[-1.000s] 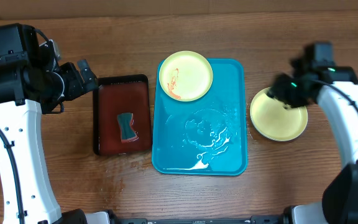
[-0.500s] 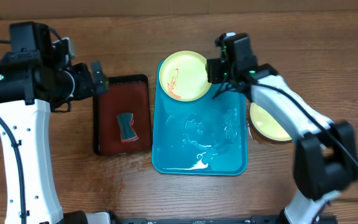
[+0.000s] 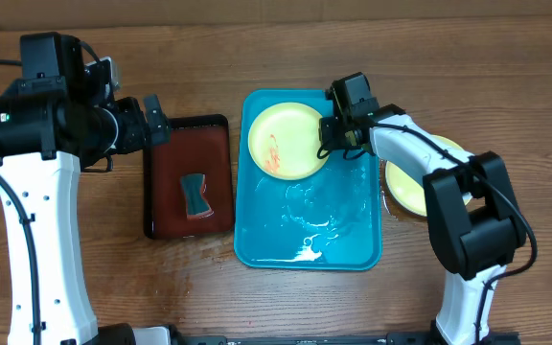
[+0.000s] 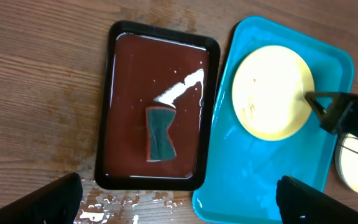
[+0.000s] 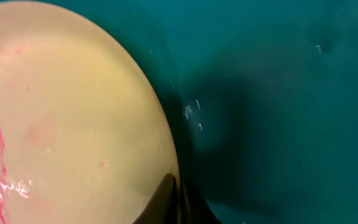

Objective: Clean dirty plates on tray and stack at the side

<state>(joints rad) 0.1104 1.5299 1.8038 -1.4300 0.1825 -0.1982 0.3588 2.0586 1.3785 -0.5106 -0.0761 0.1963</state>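
A yellow-green plate with red-orange smears lies at the far end of the turquoise tray. My right gripper is shut on its right rim. The right wrist view shows the two fingers pinching the plate's edge over the tray. Another yellow-green plate lies on the table right of the tray, partly under my right arm. No blue-green plate shows. My left gripper is open and empty, high above the black tray; its fingers are spread wide.
A black tray with a red-brown inside stands left of the turquoise tray and holds a dark sponge. The turquoise tray's floor is wet, with white streaks. Water drops lie on the wood by the black tray.
My right arm swung left from the side plate to the plate on the tray and closed on its rim. That plate shifted slightly toward the front. My left arm edged right.
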